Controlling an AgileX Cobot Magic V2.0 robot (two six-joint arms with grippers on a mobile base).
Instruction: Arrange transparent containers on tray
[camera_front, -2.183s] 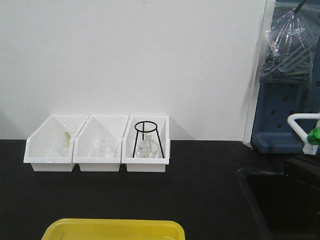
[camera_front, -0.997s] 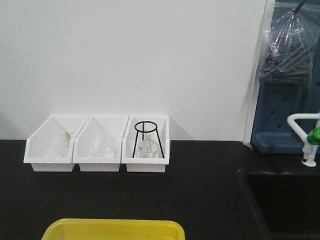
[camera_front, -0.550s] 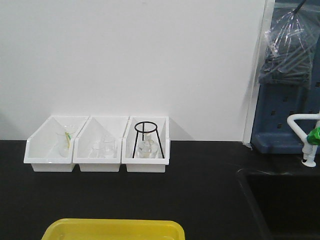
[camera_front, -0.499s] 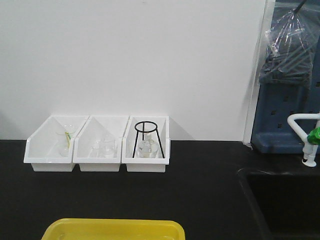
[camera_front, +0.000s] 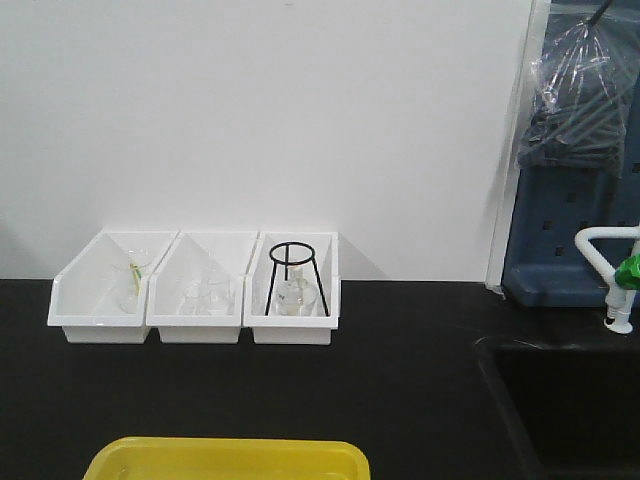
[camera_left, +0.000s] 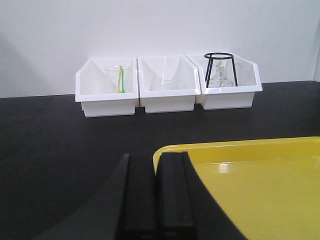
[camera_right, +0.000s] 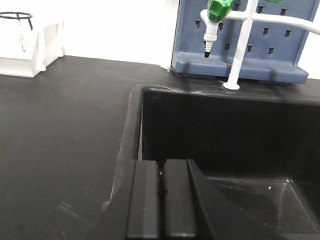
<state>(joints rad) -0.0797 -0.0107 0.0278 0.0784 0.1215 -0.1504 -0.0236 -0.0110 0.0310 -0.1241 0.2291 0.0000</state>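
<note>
Left gripper (camera_left: 157, 200): pads pressed together, nothing between them, low over the black benchtop (camera_front: 400, 380) near its front edge. Right gripper (camera_right: 161, 200): likewise closed and empty, poised at the near left corner of the sink (camera_right: 225, 140), towards the benchtop's right end.

Tray (camera_left: 250, 145): bright yellow, flat at the front edge of the benchtop, its left corner just beside the left gripper's fingers and spreading away to that gripper's right. Bare inside as far as seen.

No transparent containers on the tray or on the open benchtop in any view. Only clear glass visible: inside three white bins (camera_front: 197, 320) lined up against the wall at the back edge, left of centre.
- Left bin: beaker (camera_left: 120, 80) upright, with a green-yellow stick in it.
- Middle bin: faint clear glassware, shape hard to read.
- Right bin: flask (camera_front: 291, 297) standing under a black tripod (camera_front: 293, 265).

Whether these pieces are the containers meant: cannot tell.

Straight ahead of the left gripper, well apart, across open benchtop; probably the left arm's job, being far nearer to both bins and tray. Likely obstacles: the bins' tall side walls and the tripod's ring and legs caging the flask. Off to the right, clear of that path: green-tipped tap (camera_right: 217, 10) and blue pegboard (camera_right: 250, 55).
</note>
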